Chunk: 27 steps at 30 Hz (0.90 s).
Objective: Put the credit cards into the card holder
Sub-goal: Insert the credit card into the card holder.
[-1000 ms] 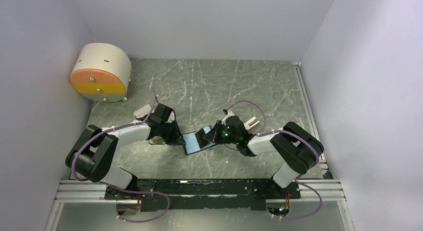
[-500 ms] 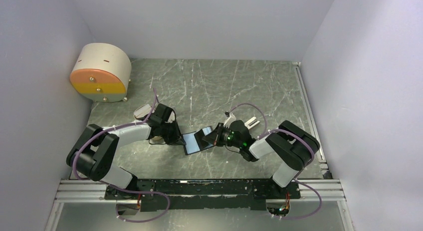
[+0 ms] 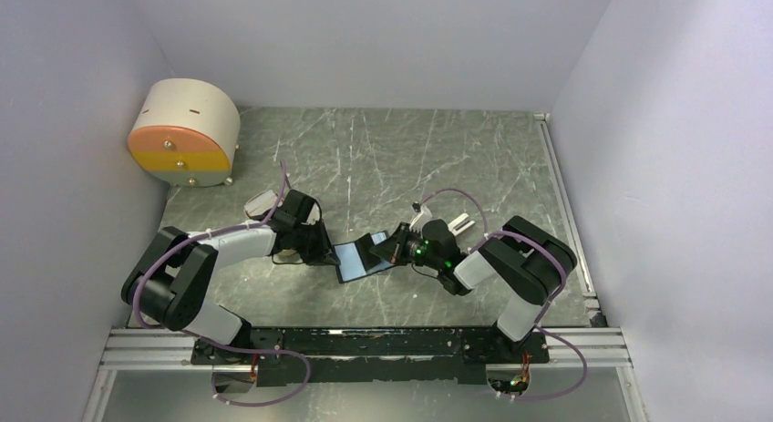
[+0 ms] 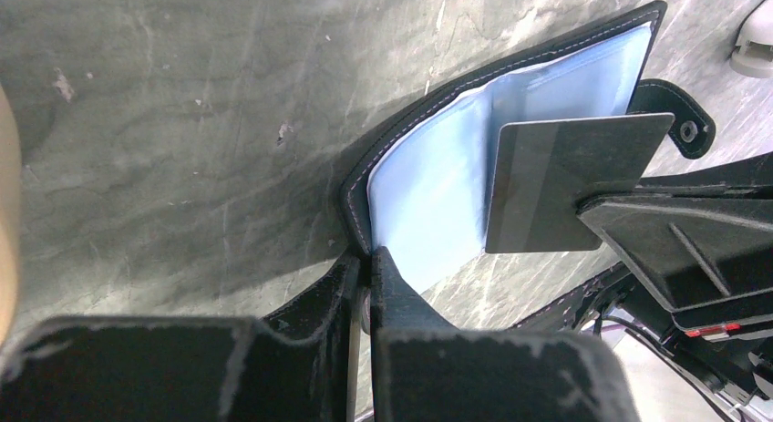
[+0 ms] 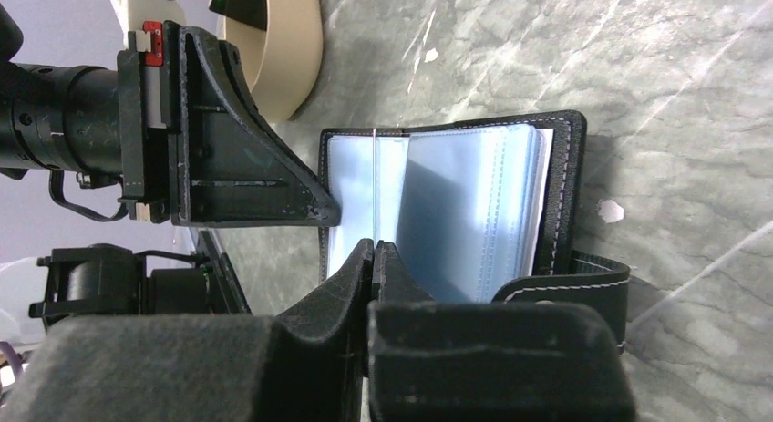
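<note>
The card holder [image 3: 357,261] lies open on the table, its blue-grey pockets up. My left gripper [image 3: 319,251] is shut on its left edge; the left wrist view shows the jaws [image 4: 368,258] pinching the black rim beside the pockets [image 4: 438,194]. My right gripper [image 3: 387,249] is shut on one dark credit card [image 4: 565,180] and holds it upright over the open pockets. In the right wrist view the card shows edge-on as a thin line [image 5: 376,167] above the gripper [image 5: 376,249], in front of the holder [image 5: 474,203]. The other cards are hidden.
A big beige-and-orange round box [image 3: 182,135] stands at the back left. A beige oblong tray [image 5: 283,39] lies just behind the left gripper. The holder's snap tab [image 5: 583,285] sticks out on its right side. Walls close in the table on three sides.
My right gripper has turned slightly with the card, still over the holder. The left gripper and the holder have stayed in place.
</note>
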{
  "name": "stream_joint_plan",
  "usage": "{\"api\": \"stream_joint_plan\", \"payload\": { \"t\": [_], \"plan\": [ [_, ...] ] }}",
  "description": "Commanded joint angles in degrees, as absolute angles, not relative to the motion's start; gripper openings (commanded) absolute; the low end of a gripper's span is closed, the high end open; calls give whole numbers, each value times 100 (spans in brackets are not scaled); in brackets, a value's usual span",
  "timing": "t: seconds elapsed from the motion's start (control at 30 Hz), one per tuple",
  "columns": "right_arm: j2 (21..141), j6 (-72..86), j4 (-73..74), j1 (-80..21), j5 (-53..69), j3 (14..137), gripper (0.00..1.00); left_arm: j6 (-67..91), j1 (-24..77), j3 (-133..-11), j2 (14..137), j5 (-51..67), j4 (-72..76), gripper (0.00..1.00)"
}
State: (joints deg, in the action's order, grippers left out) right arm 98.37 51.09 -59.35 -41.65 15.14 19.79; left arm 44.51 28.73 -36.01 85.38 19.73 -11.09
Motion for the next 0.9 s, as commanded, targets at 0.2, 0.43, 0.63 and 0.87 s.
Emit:
{"api": "stream_joint_plan", "payload": {
  "t": [0.2, 0.43, 0.63, 0.87],
  "plan": [
    [10150, 5100, -6431, -4077, 1478, 1865, 0, 4447, 2933, -3431, 8558, 2068, -971, 9],
    [10241, 5309, -6626, -4078, 1473, 1768, 0, 4457, 2938, -3436, 8582, 2067, -952, 9],
    [10367, 5517, -6864, -4087, 1389, 1664, 0, 4456, 2948, -3413, 8579, 2097, -903, 9],
    [10574, 5700, -7105, -4116, 1411, 1668, 0, 4468, 2959, -3418, 8553, 2070, -928, 9]
  ]
}}
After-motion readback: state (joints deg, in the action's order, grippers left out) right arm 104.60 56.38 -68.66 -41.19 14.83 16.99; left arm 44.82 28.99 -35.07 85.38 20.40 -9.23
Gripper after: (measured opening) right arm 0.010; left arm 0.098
